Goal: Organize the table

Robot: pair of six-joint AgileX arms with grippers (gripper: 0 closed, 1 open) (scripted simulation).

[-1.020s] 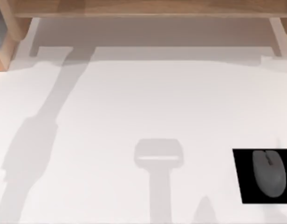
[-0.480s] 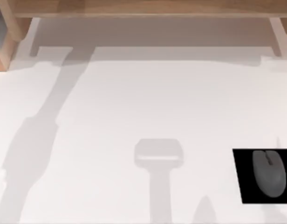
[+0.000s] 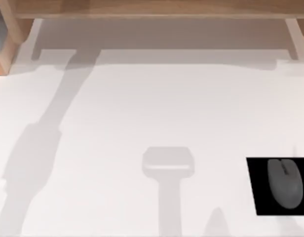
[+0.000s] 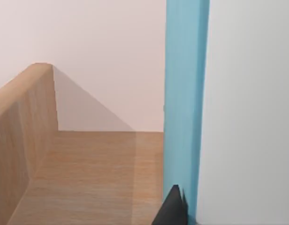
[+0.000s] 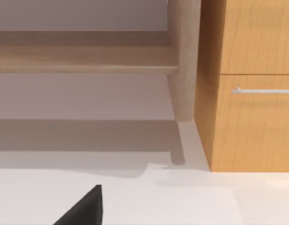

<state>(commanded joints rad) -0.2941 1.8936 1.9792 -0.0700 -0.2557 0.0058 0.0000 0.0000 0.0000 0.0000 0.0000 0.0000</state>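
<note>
The white table [image 3: 152,108] spans the top view, with a light wooden rim [image 3: 152,9] along its far side. A grey mouse [image 3: 285,182] lies on a small black mouse pad [image 3: 258,195] at the near right. In the left wrist view a dark tip of my left gripper [image 4: 171,208] shows right beside an upright blue slab [image 4: 184,108] that stands on a wooden surface [image 4: 88,178]. I cannot tell whether the two touch. In the right wrist view a dark tip of my right gripper [image 5: 83,208] hangs over the white tabletop [image 5: 182,201].
A wooden cabinet with a handled drawer [image 5: 257,93] stands at the table's far corner in the right wrist view, beside a wooden post [image 5: 184,61]. A wooden side wall [image 4: 18,140] bounds the shelf. Long arm shadows [image 3: 38,148] cross the table's left and middle.
The long shadow at the table's left has shifted very slightly. The mouse and the mouse pad have not moved.
</note>
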